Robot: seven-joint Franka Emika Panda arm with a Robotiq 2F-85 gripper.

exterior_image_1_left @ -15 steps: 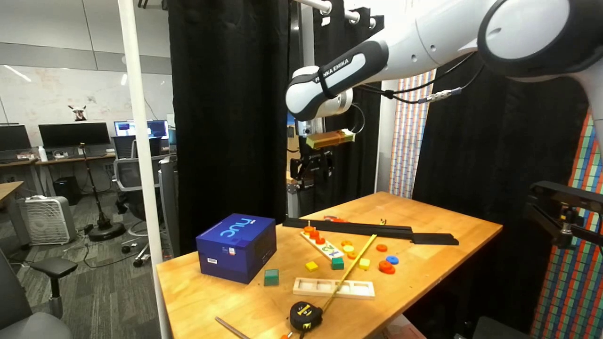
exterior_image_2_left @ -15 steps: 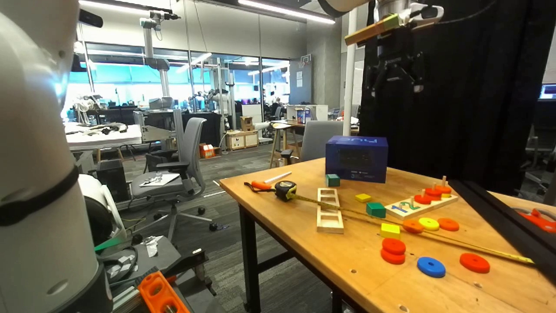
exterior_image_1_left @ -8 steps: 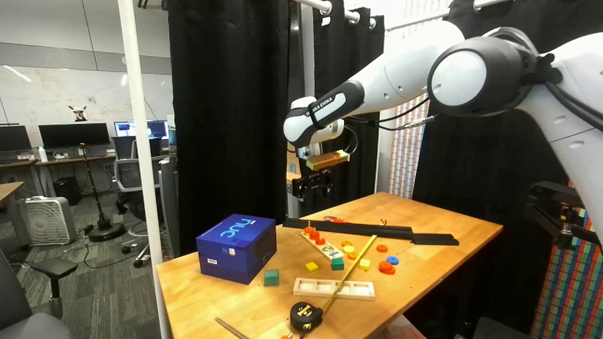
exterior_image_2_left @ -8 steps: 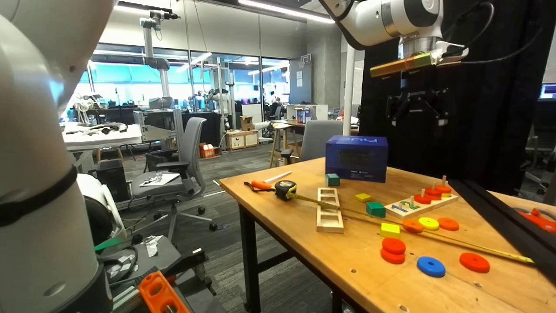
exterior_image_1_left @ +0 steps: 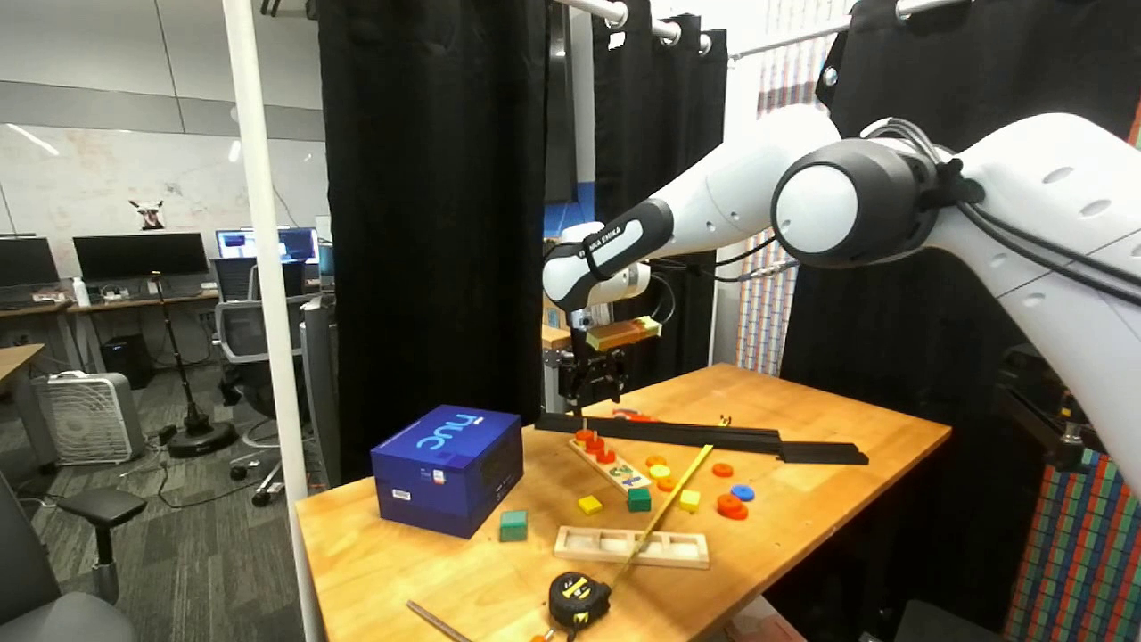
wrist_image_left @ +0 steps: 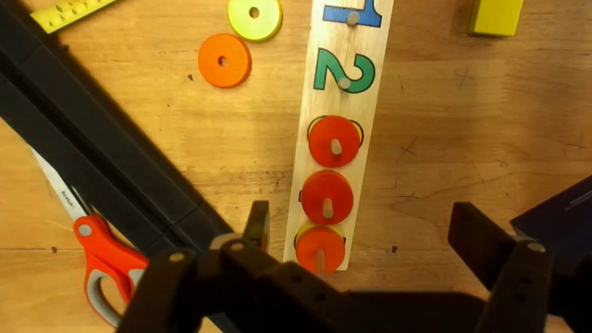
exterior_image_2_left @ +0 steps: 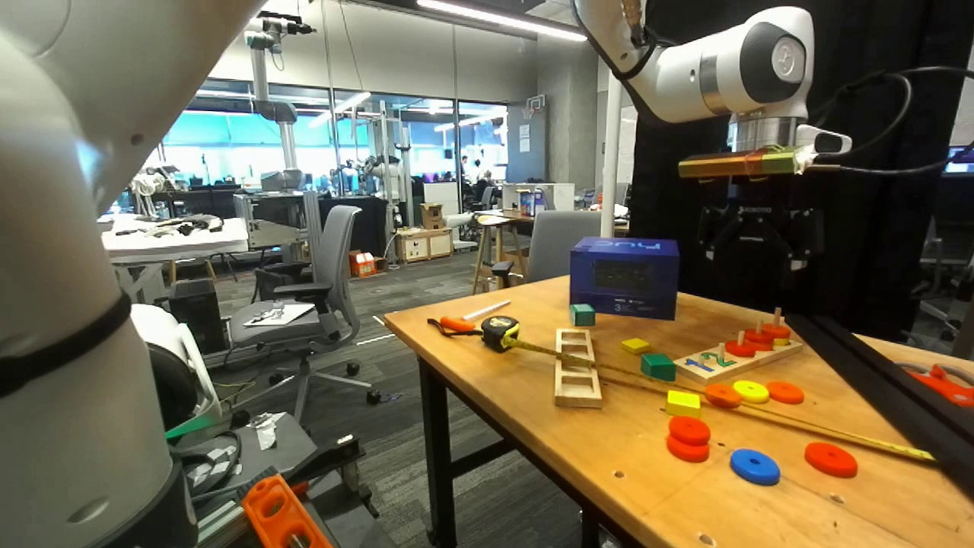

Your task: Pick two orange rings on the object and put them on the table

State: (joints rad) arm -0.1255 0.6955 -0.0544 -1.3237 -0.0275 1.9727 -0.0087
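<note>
- wrist view: the gripper (wrist_image_left: 358,226) had its jaws wide apart, the end of a pegboard (wrist_image_left: 342,104) showing between them.
- three orange rings (wrist_image_left: 327,190) sat threaded in a row on the pegboard.
- in both exterior views, the gripper hung above the table (exterior_image_2_left: 609,441); more orange rings lay there, near a blue ring (exterior_image_2_left: 742,468).
- a tape measure (exterior_image_2_left: 500,332) had its yellow blade (exterior_image_1_left: 695,468) reaching over a wooden frame (exterior_image_2_left: 578,401).
</note>
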